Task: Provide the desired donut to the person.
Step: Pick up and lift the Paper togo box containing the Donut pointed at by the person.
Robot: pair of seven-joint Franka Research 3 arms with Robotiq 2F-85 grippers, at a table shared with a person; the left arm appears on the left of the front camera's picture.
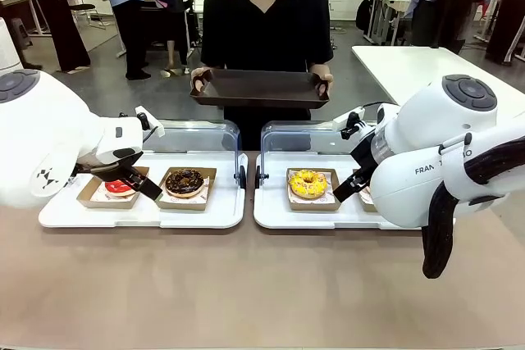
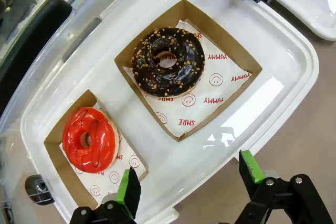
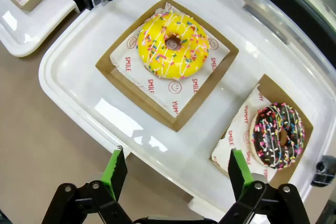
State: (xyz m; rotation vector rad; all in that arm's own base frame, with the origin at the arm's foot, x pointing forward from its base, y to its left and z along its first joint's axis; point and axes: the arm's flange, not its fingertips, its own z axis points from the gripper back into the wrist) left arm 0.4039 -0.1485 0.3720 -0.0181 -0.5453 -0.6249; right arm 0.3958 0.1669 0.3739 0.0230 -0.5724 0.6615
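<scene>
Worktop (image 1: 246, 284) brown, two white trays side by side on it. L fingers (image 2: 128, 187) spread wide, gripping nothing, hanging over near rim of left white tray (image 2: 283, 77). Red-glazed donut (image 2: 89, 140) sits in its card box just beyond; choc-nut donut (image 2: 168, 61) in the next box, further in. R fingers (image 3: 116, 169) likewise wide apart, empty, above near rim of right white tray (image 3: 68, 77). On it, yellow sprinkled donut (image 3: 172, 44) and dark sprinkled donut (image 3: 278, 136), each in own box. Clear lids (image 1: 197, 133) stand up behind both trays. Far side: person (image 1: 267, 30) holds dark tray (image 1: 258, 88) w/ both hands, about level.
</scene>
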